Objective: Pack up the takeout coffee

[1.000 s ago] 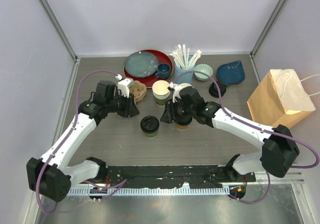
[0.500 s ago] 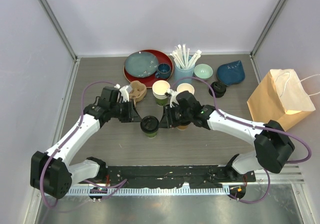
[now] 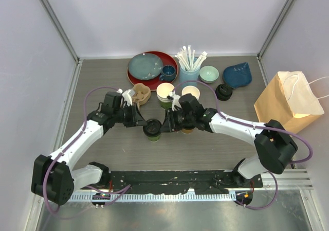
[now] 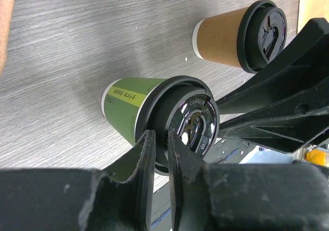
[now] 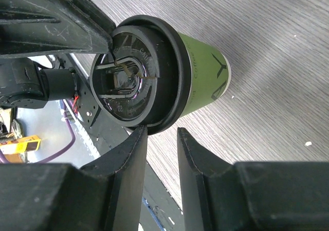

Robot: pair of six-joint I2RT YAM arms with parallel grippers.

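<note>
Keeping the green cup [image 4: 123, 105] upright, squeeze gently: left hand [image 4: 160, 138] is clamped on the lid [image 4: 187, 123] rim; right hand [image 5: 161, 133] is still partly open there.

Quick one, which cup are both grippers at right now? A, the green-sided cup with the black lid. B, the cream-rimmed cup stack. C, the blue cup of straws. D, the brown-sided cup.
A: the left gripper straddles the rim of the black lid on the green-sided cup, and the right gripper sits at the opposite edge of that lid, while the brown-sided cup stands apart.
</note>
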